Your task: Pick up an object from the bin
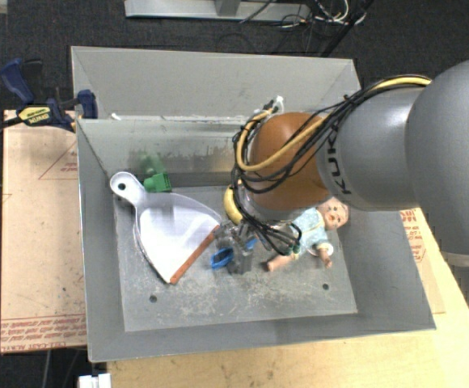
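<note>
Pincer (238, 255) low at centre, can't tell if clenched; could snag doll (319, 226) at 3 o'clock, knock blue piece (221, 259) away.

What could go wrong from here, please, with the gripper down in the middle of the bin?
The gripper sits crowded between a small blue thing and the doll, so it may push one aside instead of taking it. The doll lies right beside it, under the wrist cables, and could snag.
</note>
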### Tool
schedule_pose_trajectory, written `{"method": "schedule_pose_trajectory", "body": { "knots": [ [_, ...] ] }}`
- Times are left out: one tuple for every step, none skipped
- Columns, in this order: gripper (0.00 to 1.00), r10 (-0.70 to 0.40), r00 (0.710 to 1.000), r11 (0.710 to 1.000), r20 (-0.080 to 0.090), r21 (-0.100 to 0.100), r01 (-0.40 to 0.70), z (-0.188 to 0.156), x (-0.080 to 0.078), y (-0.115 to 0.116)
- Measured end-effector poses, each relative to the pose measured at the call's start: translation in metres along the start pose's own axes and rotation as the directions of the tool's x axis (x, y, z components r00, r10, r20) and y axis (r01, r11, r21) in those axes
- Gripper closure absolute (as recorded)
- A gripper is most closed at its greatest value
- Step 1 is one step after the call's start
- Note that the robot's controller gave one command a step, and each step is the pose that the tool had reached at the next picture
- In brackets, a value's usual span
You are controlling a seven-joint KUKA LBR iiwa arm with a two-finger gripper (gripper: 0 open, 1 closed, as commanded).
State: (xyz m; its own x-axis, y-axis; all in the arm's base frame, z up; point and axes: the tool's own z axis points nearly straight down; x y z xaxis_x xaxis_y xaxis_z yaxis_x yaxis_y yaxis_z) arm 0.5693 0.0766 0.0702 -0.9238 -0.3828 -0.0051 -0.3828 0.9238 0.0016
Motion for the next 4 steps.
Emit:
{"method": "schedule_pose_trajectory", "body": {
  "knots": [
    [1.00, 0.000, 1.000, 1.000, 0.000, 0.000, 0.000, 0.000, 0.000, 0.000],
    [1.00, -0.040, 0.999, 0.999, 0.004, 0.000, 0.040, -0.127, -0.011, 0.001],
    [1.00, -0.039, 0.999, 0.999, 0.004, -0.001, 0.039, -0.127, -0.011, 0.001],
    [1.00, -0.042, 0.999, 0.999, -0.004, -0.003, 0.042, -0.165, -0.007, 0.005]
  ]
}}
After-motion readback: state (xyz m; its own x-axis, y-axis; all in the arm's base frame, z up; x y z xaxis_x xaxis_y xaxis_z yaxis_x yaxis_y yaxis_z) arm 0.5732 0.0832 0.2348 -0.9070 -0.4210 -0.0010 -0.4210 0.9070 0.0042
